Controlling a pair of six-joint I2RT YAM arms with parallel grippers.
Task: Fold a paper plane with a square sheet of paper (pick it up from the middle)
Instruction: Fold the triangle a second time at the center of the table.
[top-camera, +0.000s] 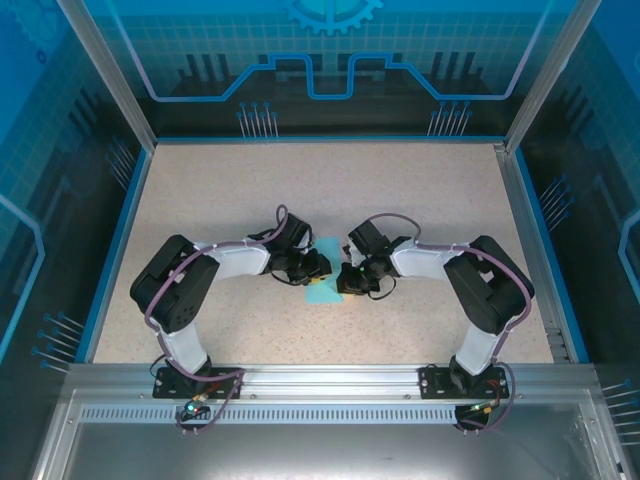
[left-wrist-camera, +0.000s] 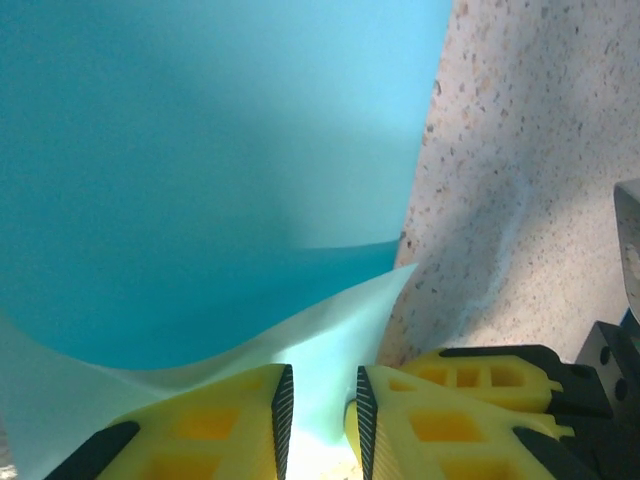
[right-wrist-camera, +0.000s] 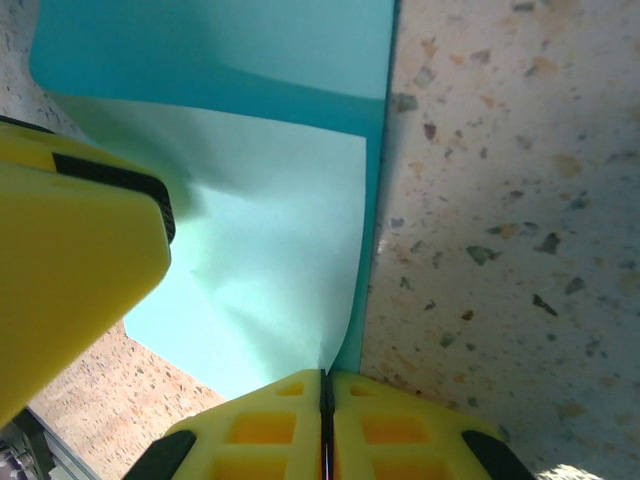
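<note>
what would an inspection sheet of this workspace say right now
surface: speckled beige table top, no marks seen
job's things: square sheet of paper, light cyan, at table centre, partly lifted and curled, no finished plane
clutter: nothing seen
grippers: left end effector jaws a narrow gap apart with paper across the gap, grip unconfirmed; right end effector shut, pinching the paper's edge
cables: purple cables run along both arms, clear of the paper
surroundings: blue printed enclosure walls; aluminium rail carrying the arm bases
</note>
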